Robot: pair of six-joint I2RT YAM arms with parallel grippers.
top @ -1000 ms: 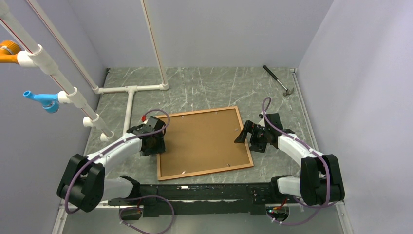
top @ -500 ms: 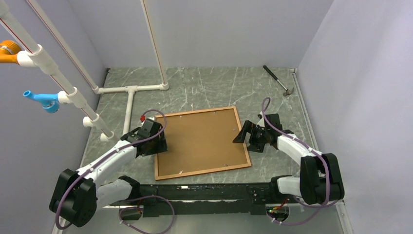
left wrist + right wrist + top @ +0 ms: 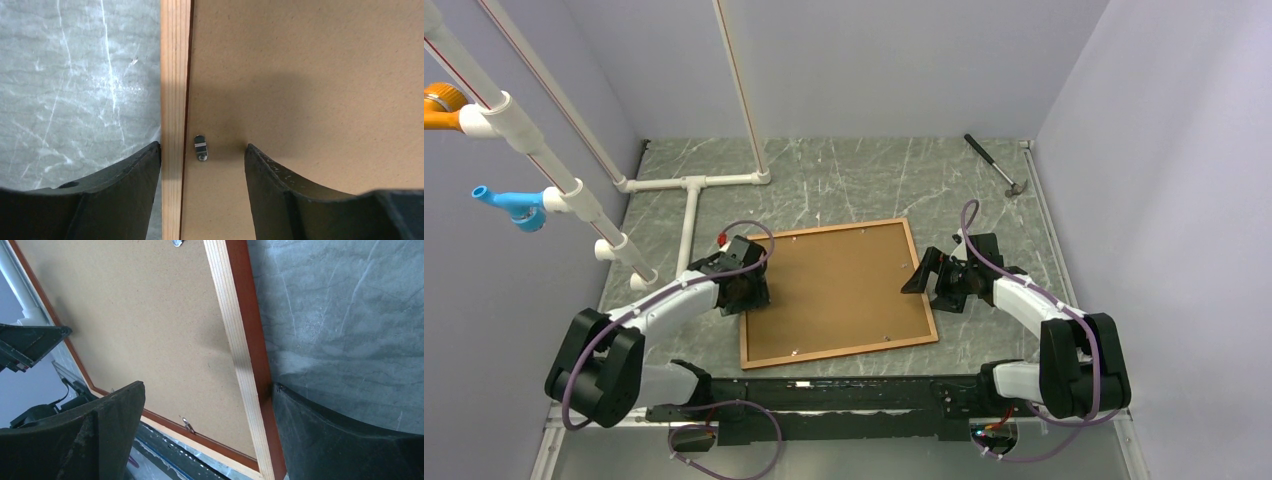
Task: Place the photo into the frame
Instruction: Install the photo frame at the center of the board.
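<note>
Frame lies back-up on the marble table, with the brown backing panel sitting inside its rails. My left gripper hangs over the frame's left rail, released. One finger is outside the rail, the other over the panel, and a small metal clip lies between them. My right gripper straddles the frame's right rail, spread wide and grasping nothing.

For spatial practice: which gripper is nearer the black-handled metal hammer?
Right. The right gripper straddles the right rail of the reddish-brown wooden picture frame, toward the black-handled metal hammer; the left gripper straddles its left rail.
</note>
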